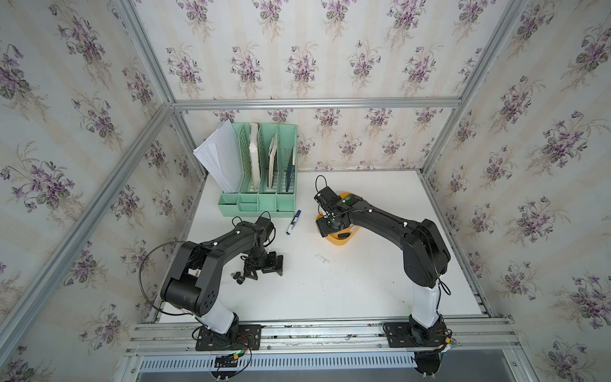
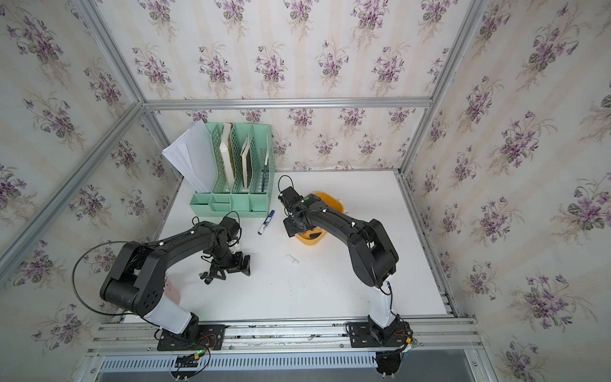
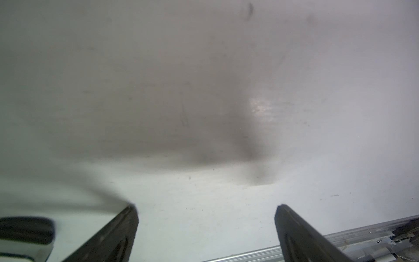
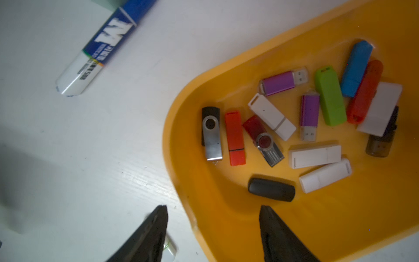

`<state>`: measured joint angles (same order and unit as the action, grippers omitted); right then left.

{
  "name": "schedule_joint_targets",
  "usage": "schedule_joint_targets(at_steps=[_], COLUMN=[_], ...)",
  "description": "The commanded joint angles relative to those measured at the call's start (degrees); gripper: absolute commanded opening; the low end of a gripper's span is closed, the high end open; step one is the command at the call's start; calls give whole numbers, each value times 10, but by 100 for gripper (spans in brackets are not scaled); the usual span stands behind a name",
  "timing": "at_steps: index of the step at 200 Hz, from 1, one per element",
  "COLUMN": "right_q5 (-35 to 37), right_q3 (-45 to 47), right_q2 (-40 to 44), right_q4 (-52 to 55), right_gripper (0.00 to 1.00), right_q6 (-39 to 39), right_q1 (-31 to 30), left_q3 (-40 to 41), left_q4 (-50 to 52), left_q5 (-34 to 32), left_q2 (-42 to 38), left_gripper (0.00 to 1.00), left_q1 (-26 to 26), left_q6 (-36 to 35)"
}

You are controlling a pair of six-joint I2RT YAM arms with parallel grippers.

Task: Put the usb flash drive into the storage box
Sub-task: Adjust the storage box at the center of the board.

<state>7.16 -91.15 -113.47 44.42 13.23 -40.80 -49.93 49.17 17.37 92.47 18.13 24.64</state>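
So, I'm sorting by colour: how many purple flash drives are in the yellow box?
2, in the storage box: one purple drive near a white drive, the other purple drive alongside the green drive. More may be hidden.

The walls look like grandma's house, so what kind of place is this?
Probably a robot test booth, not a home: flowery wallpaper on a metal frame, robot arms bolted by a white table.

Storage box (image 4: 340,226) yellow-orange, holding purple, green, blue, red, white and black flash drives (image 4: 330,97). Marker (image 4: 97,50) blue and white, organizer (image 1: 258,201) mint green, table (image 1: 330,291) white. Wallpaper (image 1: 297,49) cream-striped with purple flower sprigs.
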Motion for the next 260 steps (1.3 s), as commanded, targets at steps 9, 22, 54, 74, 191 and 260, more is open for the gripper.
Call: schedule_joint_targets(at_steps=[9,22,54,74,191,260], right_q5=[57,116,165,154,143,161], right_q3=[-17,-23,-35,-33,100,199], right_q2=[-26,-24,1,8,45,117], right_q4=[47,72,109,119,123,124], right_gripper=[75,79,88,95,100,100], right_q6=[11,20,47,65,137,113], right_q1=[0,0,4,13,43,102], left_q3=[5,7,8,8,6,7], left_q4=[-3,-3,-7,-10,-5,-7], left_q5=[9,9,10,14,14,15], left_q2=[7,4,5,8,3,2], left_gripper=[99,99,99,99,99,99], left_q1=[0,0,0,0,0,1], left_q6=[-2,-3,-3,-3,-7,-6])
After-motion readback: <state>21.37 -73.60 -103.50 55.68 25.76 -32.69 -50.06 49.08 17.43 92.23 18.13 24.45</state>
